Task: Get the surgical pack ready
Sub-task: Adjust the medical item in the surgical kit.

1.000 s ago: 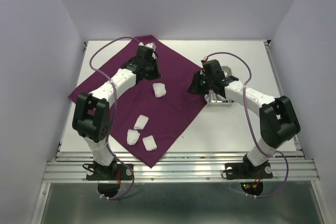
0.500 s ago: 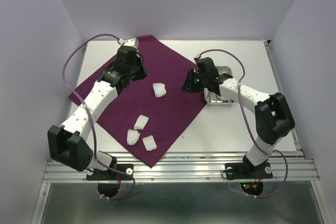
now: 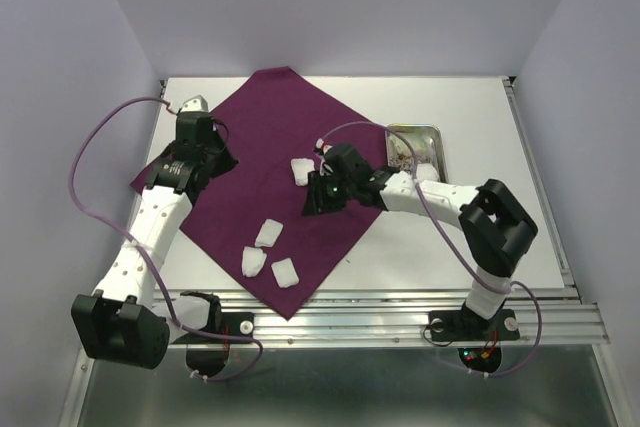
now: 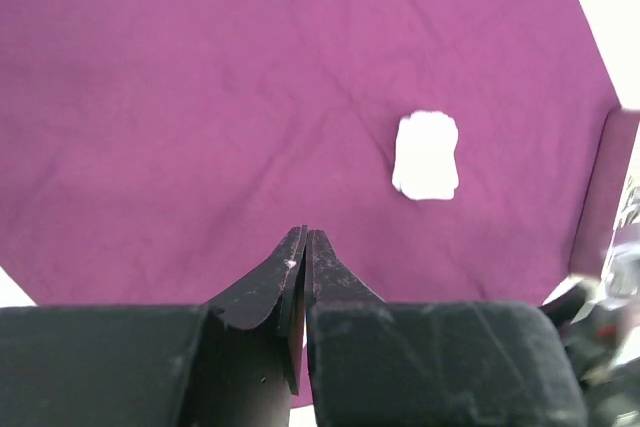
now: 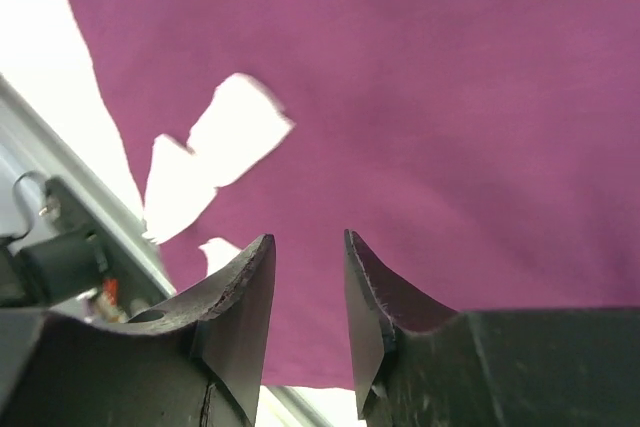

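Where the pack [image 3: 270, 127] lay flat, four pads [image 3: 267, 233] sat. Jaws met on left gripper [image 4: 305, 234], stood apart on right gripper [image 5: 307, 237].

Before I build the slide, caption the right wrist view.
Right gripper, open and empty, above the purple surgical pack, white gauze pads lying near its edge.

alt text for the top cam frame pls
A large purple cloth lies spread on a white table with four white gauze pads on it. The left gripper, shut, is over its left corner; the right gripper, open, is over its right side. A steel tray sits right of the cloth.
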`<state>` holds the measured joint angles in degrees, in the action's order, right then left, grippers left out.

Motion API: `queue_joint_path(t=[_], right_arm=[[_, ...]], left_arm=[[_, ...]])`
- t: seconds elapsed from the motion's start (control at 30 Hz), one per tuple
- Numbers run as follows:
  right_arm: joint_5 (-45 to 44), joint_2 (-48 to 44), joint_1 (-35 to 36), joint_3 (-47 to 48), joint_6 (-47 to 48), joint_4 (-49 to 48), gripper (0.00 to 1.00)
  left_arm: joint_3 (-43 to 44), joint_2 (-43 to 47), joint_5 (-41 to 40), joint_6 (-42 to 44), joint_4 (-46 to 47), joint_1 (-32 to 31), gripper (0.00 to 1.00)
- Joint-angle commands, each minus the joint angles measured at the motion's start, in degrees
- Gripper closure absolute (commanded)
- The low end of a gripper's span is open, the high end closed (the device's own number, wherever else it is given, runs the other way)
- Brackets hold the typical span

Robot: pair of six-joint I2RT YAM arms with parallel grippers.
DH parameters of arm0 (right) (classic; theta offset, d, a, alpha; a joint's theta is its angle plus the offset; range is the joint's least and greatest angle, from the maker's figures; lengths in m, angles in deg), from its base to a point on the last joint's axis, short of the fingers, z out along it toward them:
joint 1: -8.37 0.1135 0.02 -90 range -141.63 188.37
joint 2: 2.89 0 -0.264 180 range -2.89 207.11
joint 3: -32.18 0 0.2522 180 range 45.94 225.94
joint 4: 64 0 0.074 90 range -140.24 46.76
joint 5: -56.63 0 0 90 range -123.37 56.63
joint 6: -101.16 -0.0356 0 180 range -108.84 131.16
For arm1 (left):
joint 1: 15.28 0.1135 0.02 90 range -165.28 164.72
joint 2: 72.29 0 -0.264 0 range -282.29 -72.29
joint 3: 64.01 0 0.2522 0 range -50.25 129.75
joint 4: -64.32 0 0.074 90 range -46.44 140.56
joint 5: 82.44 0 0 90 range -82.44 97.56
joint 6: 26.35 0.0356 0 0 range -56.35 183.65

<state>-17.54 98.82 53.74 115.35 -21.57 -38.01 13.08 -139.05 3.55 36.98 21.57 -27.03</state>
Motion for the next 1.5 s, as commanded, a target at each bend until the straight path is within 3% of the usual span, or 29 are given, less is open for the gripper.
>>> queue_joint_path(t=[0.0, 0.17, 0.33, 0.47, 0.83, 1.0, 1.23, 1.47], right_arm=[[2.5, 2.1, 3.3, -1.6, -8.4, -9.7, 0.61], [2.4, 6.7, 8.9, 2.1, -11.7, -10.5, 0.55], [1.7, 11.1, 9.4, 1.9, -20.9, -11.5, 0.54], [-0.2, 13.1, 10.5, 1.7, -23.0, -13.5, 0.5], [-5.5, 16.4, 11.1, 1.7, -29.8, -15.2, 0.5], [-8.0, 17.6, 11.1, 2.0, -33.4, -16.2, 0.51], [-11.4, 17.6, 11.6, 0.4, -37.3, -19.9, 0.63], [-12.7, 17.9, 11.6, 2.9, -36.4, -21.0, 0.69]], left_arm=[[2.0, 3.7, -2.8, -1.8, -0.6, 1.6, 0.86], [3.5, 4.2, -4.3, -2.5, -1.6, 2.0, 0.86], [4.0, 3.9, -4.3, -2.3, -2.4, 2.1, 0.86], [3.1, 5.1, -4.7, -2.2, -2.5, 2.2, 0.86], [1.3, 7.2, -5.3, -1.6, -2.6, 2.3, 0.86], [0.8, 7.8, -5.3, -1.4, -2.8, 2.4, 0.86], [0.1, 8.9, -6.1, -0.8, -2.8, 2.8, 0.86], [-0.4, 9.0, -5.8, -0.6, -2.7, 3.0, 0.86]])
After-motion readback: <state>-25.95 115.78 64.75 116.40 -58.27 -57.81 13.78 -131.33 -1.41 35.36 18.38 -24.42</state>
